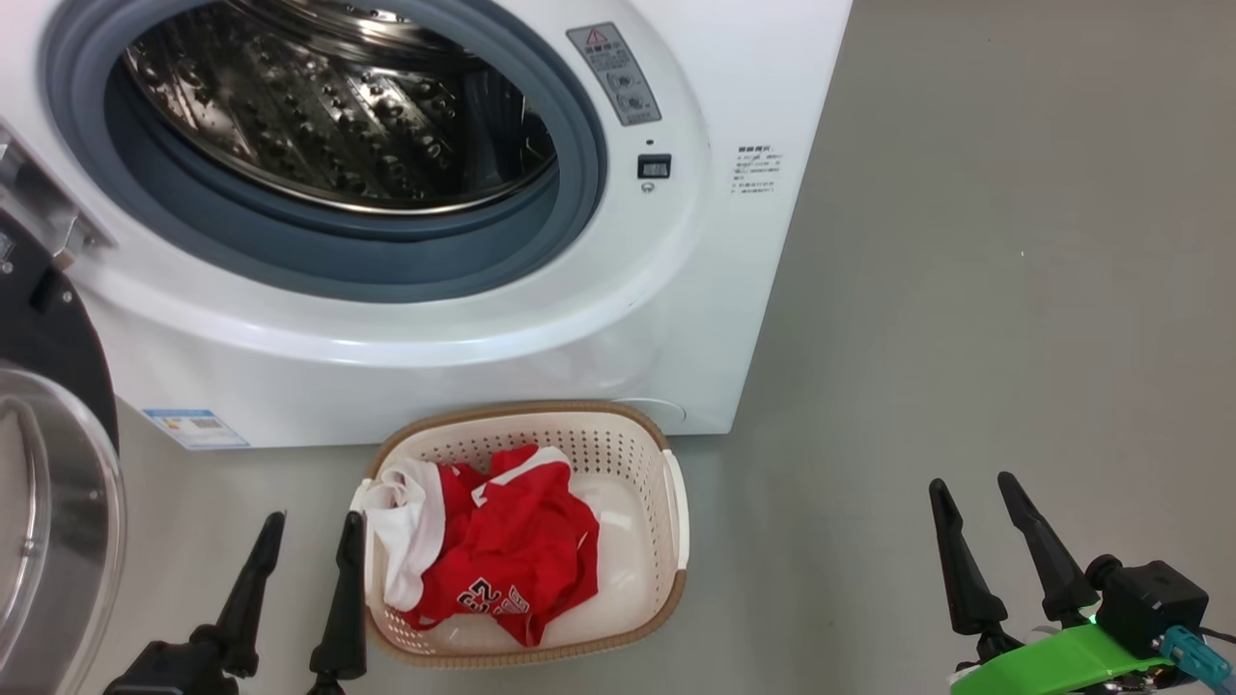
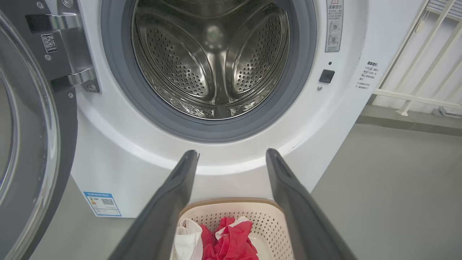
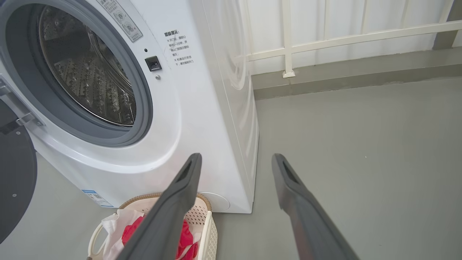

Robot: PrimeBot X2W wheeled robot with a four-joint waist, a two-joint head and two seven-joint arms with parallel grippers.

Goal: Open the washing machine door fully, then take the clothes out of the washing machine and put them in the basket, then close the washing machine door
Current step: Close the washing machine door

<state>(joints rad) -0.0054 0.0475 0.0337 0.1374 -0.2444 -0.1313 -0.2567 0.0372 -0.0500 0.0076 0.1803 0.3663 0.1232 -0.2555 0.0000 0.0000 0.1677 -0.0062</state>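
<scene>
A cream perforated plastic basket [image 1: 676,502], just before the white front-loading washing machine [image 1: 676,319], holds red-and-white jersey clothes [image 1: 521,550]. The machine's round black-rimmed glass door [image 1: 48,463] stands wide open. The left gripper [image 1: 314,518] and right gripper [image 1: 970,480] hover nearby, fingers spread, empty.

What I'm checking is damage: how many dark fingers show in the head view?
4. Two on the left gripper at lower left beside the basket; two on the right gripper at lower right.

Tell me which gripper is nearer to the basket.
Left. The left gripper, open, is close by the left edge of the basket, one finger overlapping its rim in the head view. The right gripper, also open, is well off to the basket's right.
</scene>
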